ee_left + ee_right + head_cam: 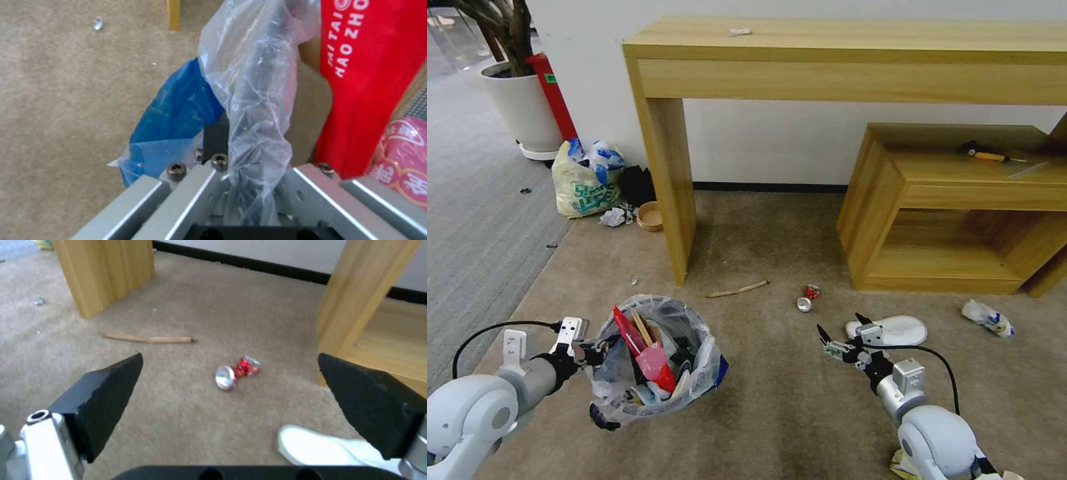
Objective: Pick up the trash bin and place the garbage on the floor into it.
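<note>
Carpeted floor [774, 400] carries the crushed can [808, 298]; the spread-open right gripper [844, 331] is off to its right and nearer the robot; the bin [657, 360] is held clamped at its rim by the left gripper [587, 351].

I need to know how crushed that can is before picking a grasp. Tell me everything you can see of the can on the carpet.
The can is small, red with bare silver metal, and crushed hard at the middle so its two ends splay apart. One round silver end faces up and toward the robot; the red end points toward the low wooden shelf. It lies on its side on the tan carpet, touching nothing else. The white slipper lies close by, and the open right gripper hovers short of it.
</note>
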Available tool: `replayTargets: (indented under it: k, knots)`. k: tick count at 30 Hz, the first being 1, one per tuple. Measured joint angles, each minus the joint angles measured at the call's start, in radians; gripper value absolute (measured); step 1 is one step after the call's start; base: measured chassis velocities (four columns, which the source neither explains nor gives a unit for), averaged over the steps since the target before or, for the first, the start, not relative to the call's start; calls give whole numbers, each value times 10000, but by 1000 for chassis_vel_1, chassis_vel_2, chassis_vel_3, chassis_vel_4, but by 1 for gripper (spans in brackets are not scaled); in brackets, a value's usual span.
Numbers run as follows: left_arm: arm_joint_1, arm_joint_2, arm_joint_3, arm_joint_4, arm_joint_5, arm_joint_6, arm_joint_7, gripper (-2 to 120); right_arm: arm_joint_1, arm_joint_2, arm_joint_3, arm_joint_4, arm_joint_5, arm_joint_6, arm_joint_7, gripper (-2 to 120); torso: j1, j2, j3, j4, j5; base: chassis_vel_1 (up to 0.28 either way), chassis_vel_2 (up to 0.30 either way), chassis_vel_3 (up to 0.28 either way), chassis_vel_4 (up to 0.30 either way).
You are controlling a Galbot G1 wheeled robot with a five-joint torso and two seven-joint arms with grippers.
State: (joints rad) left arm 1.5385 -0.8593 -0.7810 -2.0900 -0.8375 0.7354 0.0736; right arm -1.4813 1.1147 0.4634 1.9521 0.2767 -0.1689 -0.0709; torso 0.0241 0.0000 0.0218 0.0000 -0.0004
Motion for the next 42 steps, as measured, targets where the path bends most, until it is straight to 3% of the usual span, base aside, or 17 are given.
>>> replayTargets:
  k: [11,17,21,31,36,42]
  knots:
    - [132,-123,15,-143,126,0,-4,0,-928,-758,605,20,205,567,-749,100,0,0,-1,-2,1,-91,-83,90,75]
    - [252,-202,-40,-230,236,0,6,0,-2103,-1685,1358,-527,967,1374,-1990,100,0,1,-2,2,0,0,0,0,0]
    - [260,-263,-29,-242,284,0,8,0,-2529,-1900,1587,-1011,925,1907,-2357,100,0,0,-1,-2,2,0,0,0,0]
    - [165,-342,126,-169,378,0,11,0,-2969,-1723,1441,-2736,640,2737,-2997,100,0,1,-1,0,1,0,0,0,0]
    - [122,-265,159,-135,362,0,-16,0,-2538,-1448,1024,-4663,71,3471,-3560,100,0,0,-1,-1,3,0,0,0,0]
    - [180,-231,145,-135,358,0,-21,0,-2272,-1346,906,-5345,-125,3630,-4058,100,0,1,-1,-1,0,0,0,0,0]
